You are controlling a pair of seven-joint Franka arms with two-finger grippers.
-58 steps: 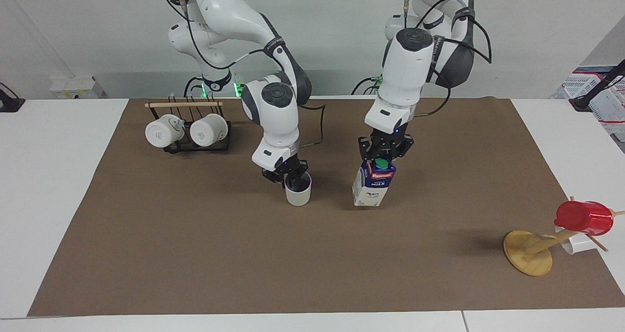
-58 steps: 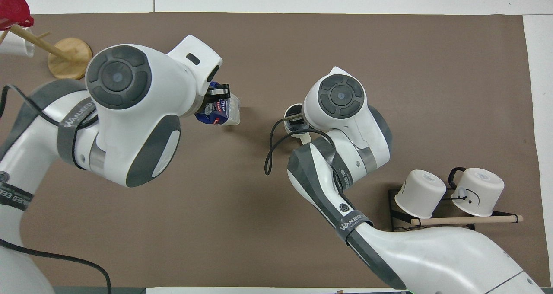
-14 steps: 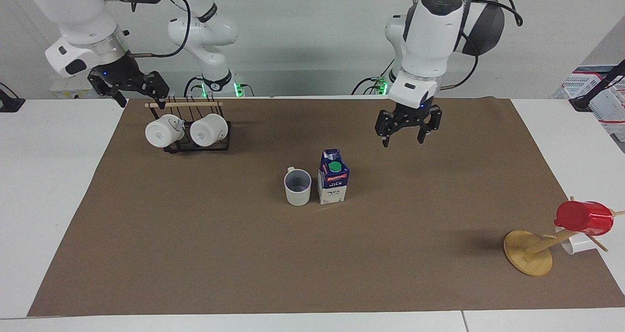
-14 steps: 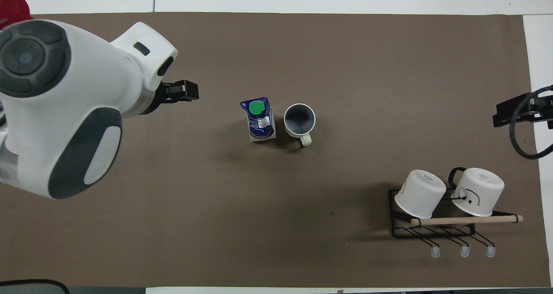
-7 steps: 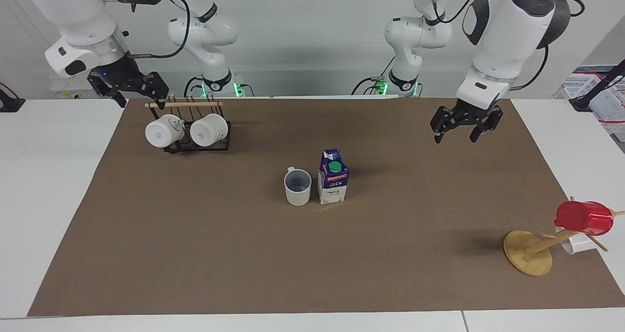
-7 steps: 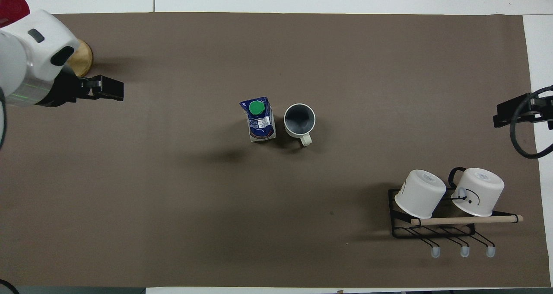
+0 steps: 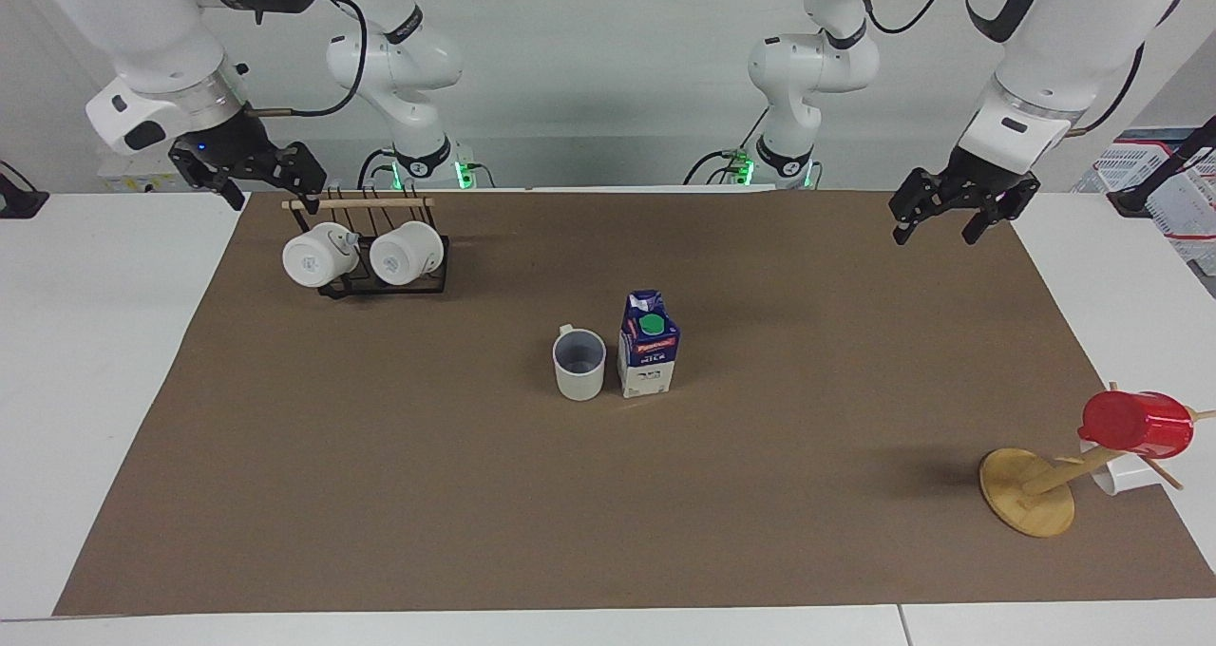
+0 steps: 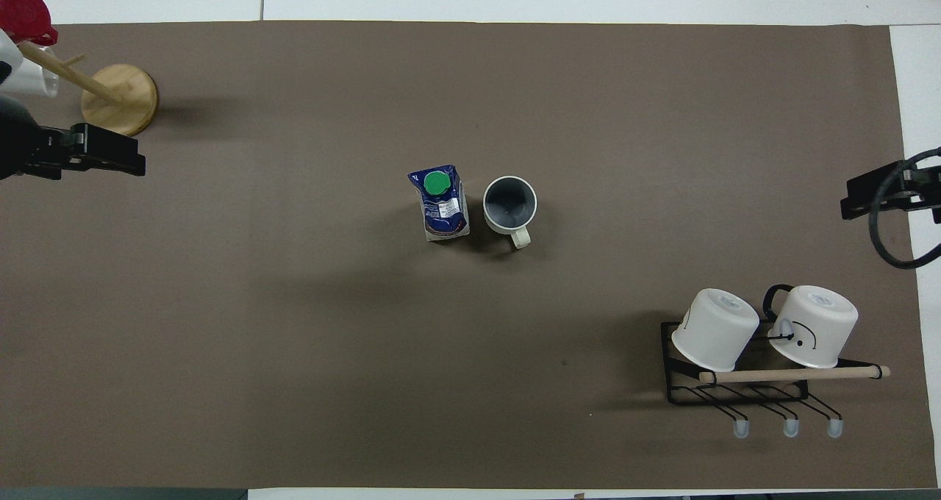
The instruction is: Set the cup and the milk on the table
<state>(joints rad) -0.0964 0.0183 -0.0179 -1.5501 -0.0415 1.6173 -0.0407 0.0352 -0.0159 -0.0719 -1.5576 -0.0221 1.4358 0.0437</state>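
Observation:
The cream-white cup point(image 7: 579, 365) point(image 8: 509, 205) stands upright on the brown sheet of the table point(image 7: 380, 494) point(image 8: 294, 338) near its middle, grey-blue inside showing, handle toward the robots. The milk carton point(image 7: 649, 357) point(image 8: 441, 205) stands upright right beside it, toward the left arm's end. My left gripper point(image 7: 940, 224) point(image 8: 110, 156) is open and empty, raised over the sheet's edge at the left arm's end. My right gripper point(image 7: 271, 196) point(image 8: 867, 195) is open and empty, raised over the sheet's edge at the right arm's end, by the black rack.
A black wire rack point(image 7: 380, 280) point(image 8: 742, 386) holds two white mugs point(image 7: 318, 256) point(image 8: 717, 329), one with a black handle, close to the robots at the right arm's end. A wooden mug tree point(image 7: 1031, 494) point(image 8: 121, 99) carries a red cup point(image 7: 1138, 425) point(image 8: 22, 11) at the left arm's end.
Both grippers let go of the cup and the milk, which now stand alone. In the last second the left gripper rose and swung out to its end of the table; the right arm waits.

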